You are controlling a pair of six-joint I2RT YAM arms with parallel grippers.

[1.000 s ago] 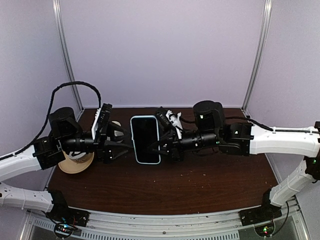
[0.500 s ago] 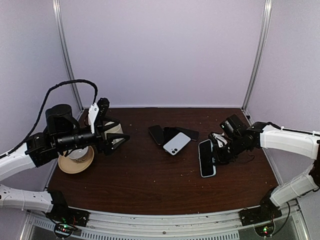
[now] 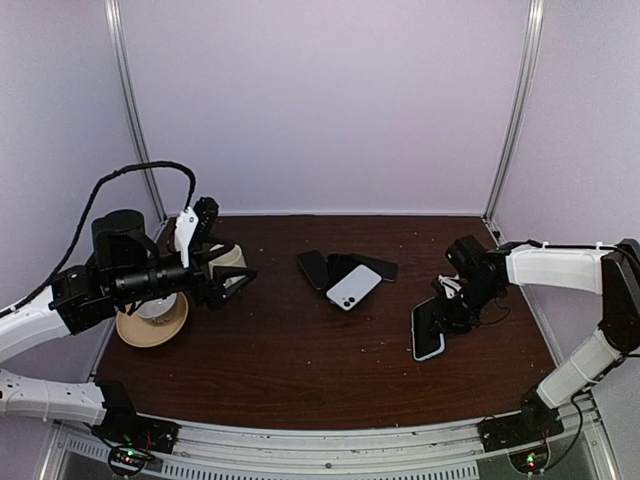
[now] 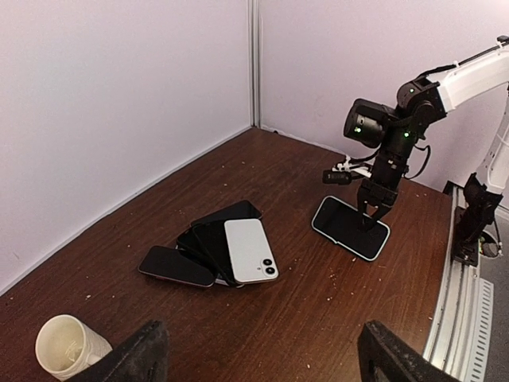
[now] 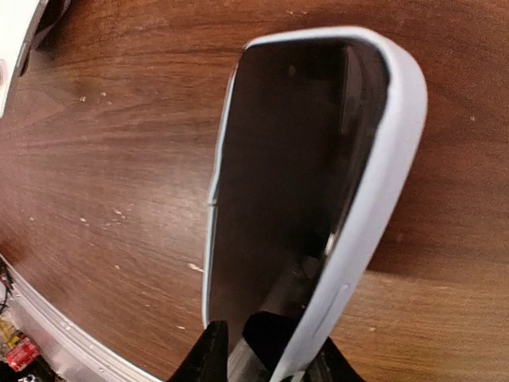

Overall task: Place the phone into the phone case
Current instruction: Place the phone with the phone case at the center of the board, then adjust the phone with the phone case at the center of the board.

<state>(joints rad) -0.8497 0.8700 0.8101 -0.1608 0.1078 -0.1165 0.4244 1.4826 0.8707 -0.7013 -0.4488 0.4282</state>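
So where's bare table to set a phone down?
Bare: the near strip of table between the phone pile and front edge, and the back-right corner. Crowded: that pile, the cased phone at the right tool, the bowl and cup at left.

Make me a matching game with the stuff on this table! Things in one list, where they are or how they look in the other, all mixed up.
Things:
1. white phone
2. paper cup
3. light blue case
4. left fingers

Places and states:
A. wide open, nothing between them
B. right side of the table
C. on top of the phone pile
D. left side of the table

Pairs: 1-C, 2-D, 3-B, 4-A
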